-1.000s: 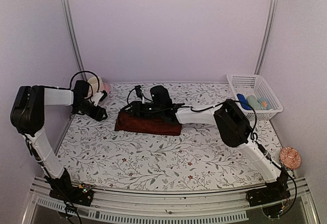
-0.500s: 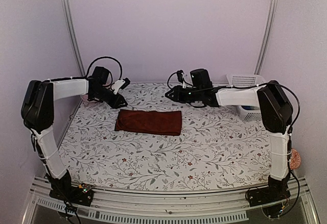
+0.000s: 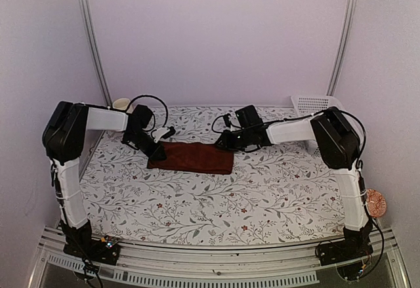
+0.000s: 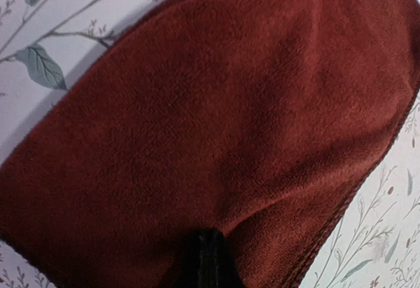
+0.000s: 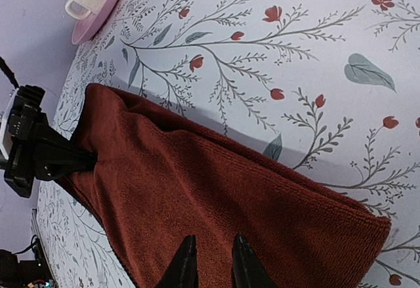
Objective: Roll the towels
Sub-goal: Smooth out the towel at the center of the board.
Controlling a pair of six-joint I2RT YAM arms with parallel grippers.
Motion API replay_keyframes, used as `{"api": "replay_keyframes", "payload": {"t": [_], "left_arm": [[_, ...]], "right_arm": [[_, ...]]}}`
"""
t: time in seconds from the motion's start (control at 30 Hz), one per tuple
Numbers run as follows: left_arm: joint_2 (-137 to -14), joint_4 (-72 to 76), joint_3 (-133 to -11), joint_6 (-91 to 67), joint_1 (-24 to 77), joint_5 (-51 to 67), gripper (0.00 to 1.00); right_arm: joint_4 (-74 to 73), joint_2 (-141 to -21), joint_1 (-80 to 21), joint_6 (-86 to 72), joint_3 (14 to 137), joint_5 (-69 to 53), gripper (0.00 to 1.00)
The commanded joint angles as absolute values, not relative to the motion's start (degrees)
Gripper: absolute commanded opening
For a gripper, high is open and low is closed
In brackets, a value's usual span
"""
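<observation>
A dark maroon towel [image 3: 191, 158] lies folded into a long band on the floral table cover. My left gripper [image 3: 156, 150] is at the towel's left end. In the left wrist view its black fingers [image 4: 211, 242] are pressed together, and the cloth [image 4: 230, 104] puckers around them. My right gripper [image 3: 221, 145] is at the far right corner of the towel. The right wrist view shows its two fingertips [image 5: 214, 242] a narrow gap apart, with the maroon cloth [image 5: 197, 189] between them. The left gripper [image 5: 82, 160] also appears there, at the towel's other end.
A cup on a pink saucer [image 3: 122, 105] sits in the back left corner. A white basket [image 3: 314, 102] stands at the back right, mostly behind the right arm. A round patterned disc [image 3: 374, 203] hangs by the right arm's base.
Both arms have come down from the back of the table onto the two ends of the maroon towel. The left gripper has closed on the cloth; the right is still partly open.
</observation>
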State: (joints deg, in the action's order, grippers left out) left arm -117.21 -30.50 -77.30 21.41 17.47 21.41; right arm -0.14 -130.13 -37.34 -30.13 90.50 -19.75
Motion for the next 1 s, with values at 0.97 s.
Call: {"api": "replay_keyframes", "payload": {"t": [0.97], "left_arm": [[-100.94,-19.13,-57.57,23.64,13.45,15.49,0.33]], "right_arm": [[-6.25,-133.79,-34.45,-32.87,92.57,-11.37,0.16]]}}
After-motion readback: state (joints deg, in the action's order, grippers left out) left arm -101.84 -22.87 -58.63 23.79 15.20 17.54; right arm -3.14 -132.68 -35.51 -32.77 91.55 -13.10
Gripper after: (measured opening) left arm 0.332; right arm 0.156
